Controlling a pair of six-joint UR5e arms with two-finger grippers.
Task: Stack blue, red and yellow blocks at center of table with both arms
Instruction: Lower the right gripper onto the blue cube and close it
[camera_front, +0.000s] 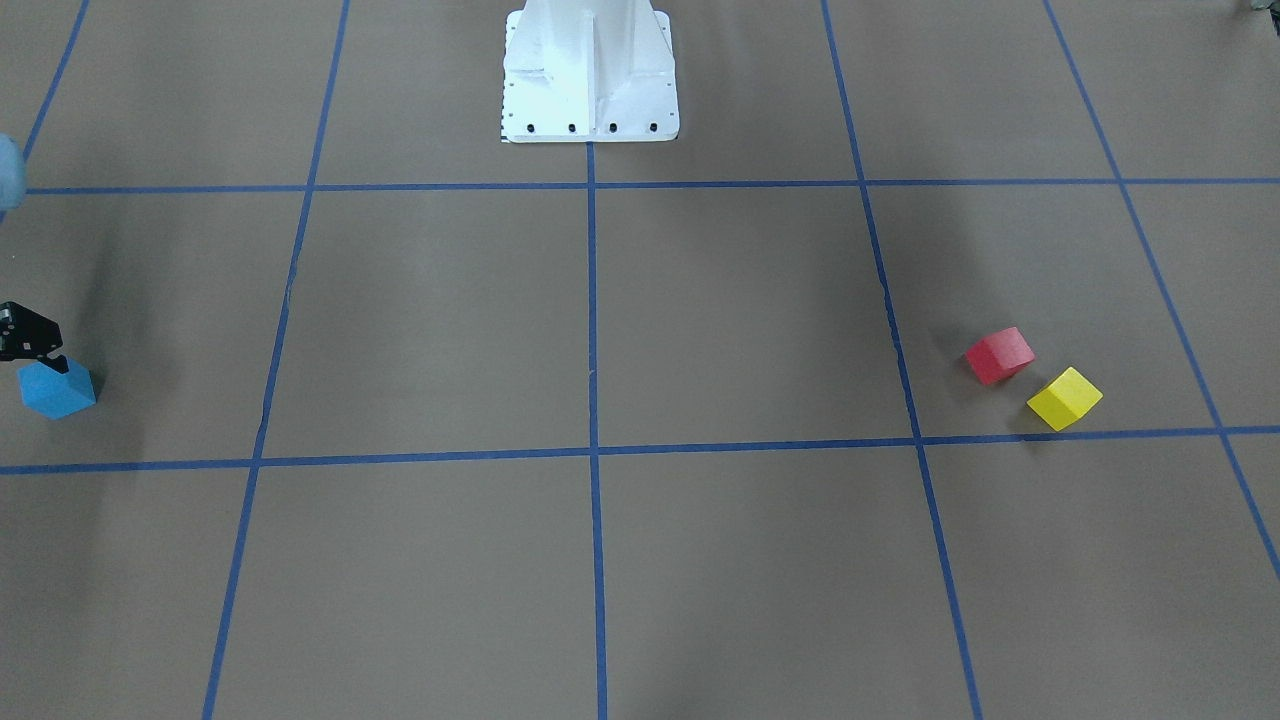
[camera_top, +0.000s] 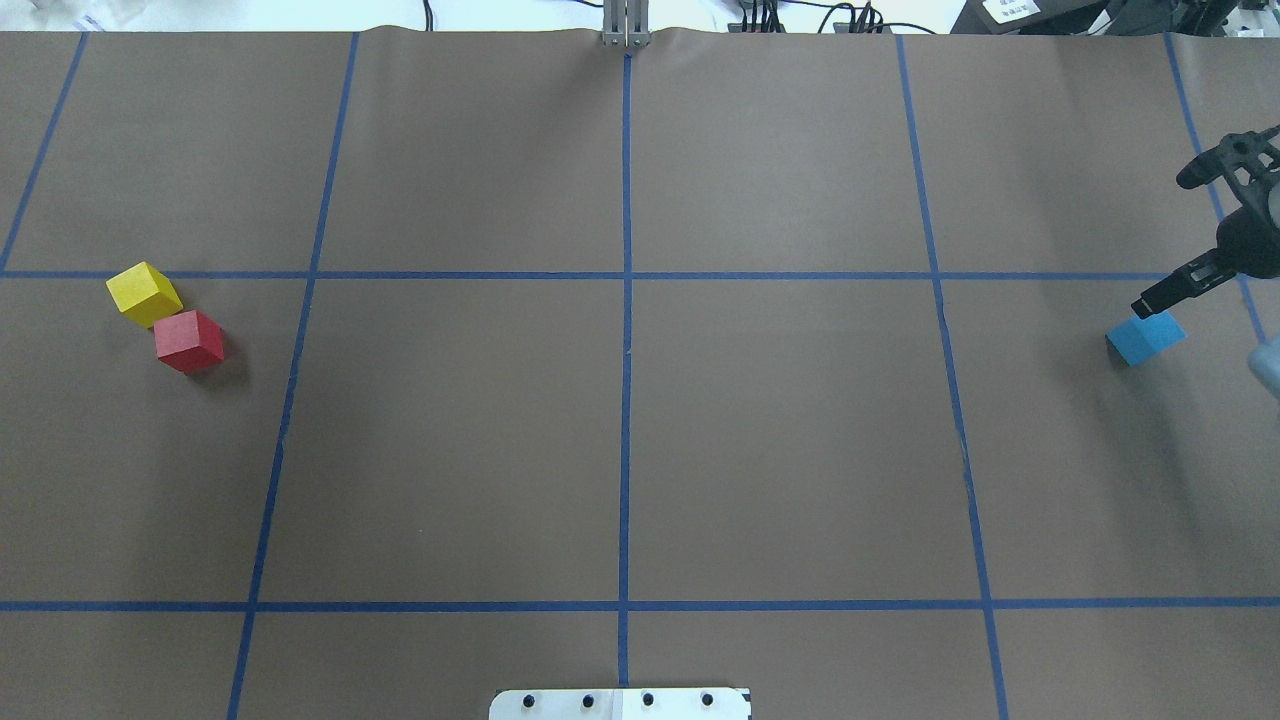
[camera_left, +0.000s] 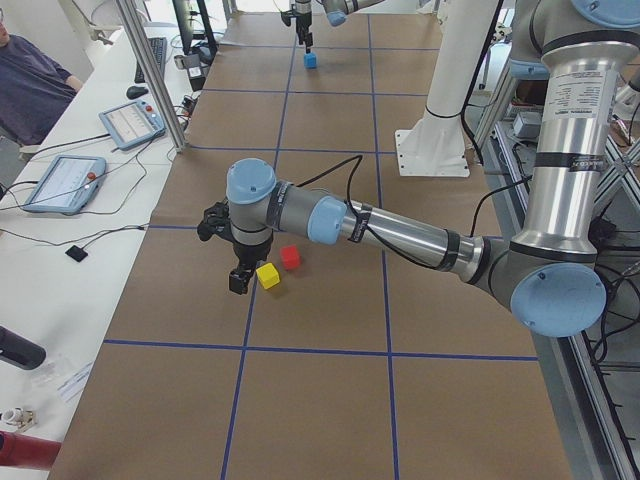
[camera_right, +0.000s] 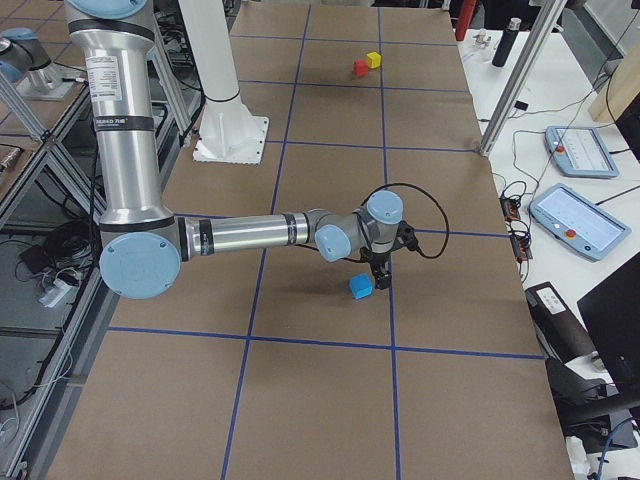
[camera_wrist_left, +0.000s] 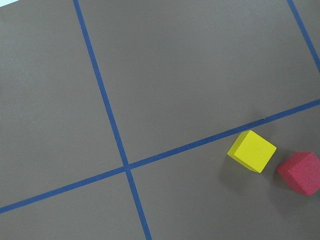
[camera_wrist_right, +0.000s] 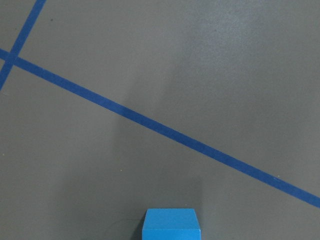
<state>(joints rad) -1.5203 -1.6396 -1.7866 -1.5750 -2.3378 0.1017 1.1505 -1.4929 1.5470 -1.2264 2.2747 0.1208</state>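
The blue block (camera_top: 1146, 338) lies at the table's far right in the overhead view and at the left edge of the front view (camera_front: 57, 388). My right gripper (camera_top: 1162, 245) hangs over it, jaws spread, one finger (camera_front: 56, 362) just above the block's top edge. The block fills the bottom centre of the right wrist view (camera_wrist_right: 171, 224). The red block (camera_top: 189, 341) and yellow block (camera_top: 144, 294) lie close together at the far left. My left gripper (camera_left: 240, 282) hovers beside the yellow block (camera_left: 267, 275); I cannot tell whether it is open or shut. The left wrist view shows the yellow block (camera_wrist_left: 251, 151) and the red block (camera_wrist_left: 301, 172).
The brown table carries a grid of blue tape lines (camera_top: 626, 350). The white robot base (camera_front: 590, 75) stands at the robot's edge. An operator (camera_left: 30, 85), tablets (camera_left: 62, 183) and a metal post (camera_left: 150, 75) are beside the table.
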